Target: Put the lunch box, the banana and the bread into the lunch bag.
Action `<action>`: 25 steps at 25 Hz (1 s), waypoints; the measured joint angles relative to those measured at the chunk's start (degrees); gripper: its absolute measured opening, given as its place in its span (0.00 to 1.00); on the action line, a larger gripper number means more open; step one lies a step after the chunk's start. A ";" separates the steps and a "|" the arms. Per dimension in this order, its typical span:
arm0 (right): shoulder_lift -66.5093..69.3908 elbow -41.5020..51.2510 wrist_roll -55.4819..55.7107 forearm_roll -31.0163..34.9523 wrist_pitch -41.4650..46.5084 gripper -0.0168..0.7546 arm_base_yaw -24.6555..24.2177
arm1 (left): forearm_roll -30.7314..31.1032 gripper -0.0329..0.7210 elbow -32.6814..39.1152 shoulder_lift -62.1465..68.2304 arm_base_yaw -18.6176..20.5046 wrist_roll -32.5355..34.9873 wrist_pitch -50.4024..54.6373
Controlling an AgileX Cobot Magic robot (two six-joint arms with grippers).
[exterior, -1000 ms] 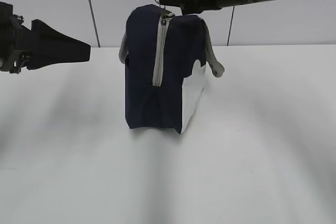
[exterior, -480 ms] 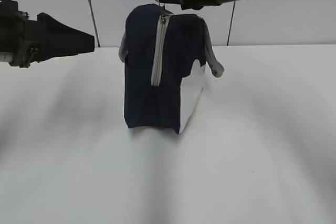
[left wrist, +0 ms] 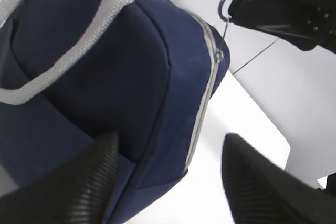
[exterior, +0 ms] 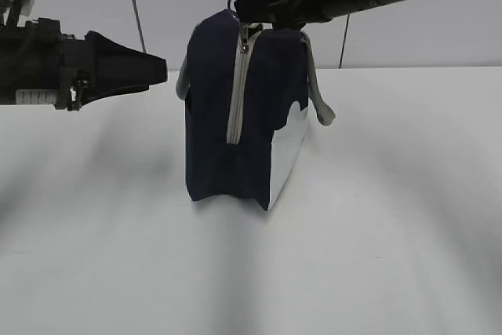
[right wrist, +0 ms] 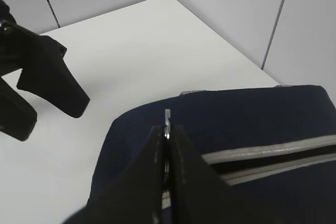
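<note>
We are looking across a plain white bench [exterior: 376,256], where the navy-blue fabric lunch bag [exterior: 212,115] with grey zipper tape and a white side panel is standing upright near the middle, end-on to the exterior view. The lunch box, banana and bread are not appearing in any view, so we cannot tell where they are.

Our right end effector [exterior: 243,7] is reaching in from the right over the bag's top, its jaws pressed together on the small metal ring pull [left wrist: 231,3] of the zipper. In the right wrist view the zipper tape [right wrist: 273,156] is showing a dark gap behind the closed fingers, so we judge the top to be partly unzipped.

Our left end effector [exterior: 153,68] is hovering just left of the bag, jaws apart and holding nothing; the left wrist view is showing its two black fingers [left wrist: 79,182] framing the bag's lower corner.

We are judging the bag as light and soft: it is likely to sag or tip if pulled sideways. The grey strap handle [left wrist: 79,40] or the upper fabric edge looks like the best place to steady it.
</note>
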 joint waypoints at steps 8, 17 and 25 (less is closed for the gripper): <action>0.00 0.00 0.14 0.00 -0.09 0.00 0.00 | -4.96 0.65 -1.26 5.26 -0.76 6.06 2.54; 0.00 0.00 0.14 0.00 -0.11 0.00 0.00 | -5.05 0.65 -6.58 10.28 -5.40 5.60 -0.15; 0.00 0.00 0.14 0.00 -0.21 0.00 0.00 | -6.18 0.64 -6.91 11.49 -5.40 5.49 -0.86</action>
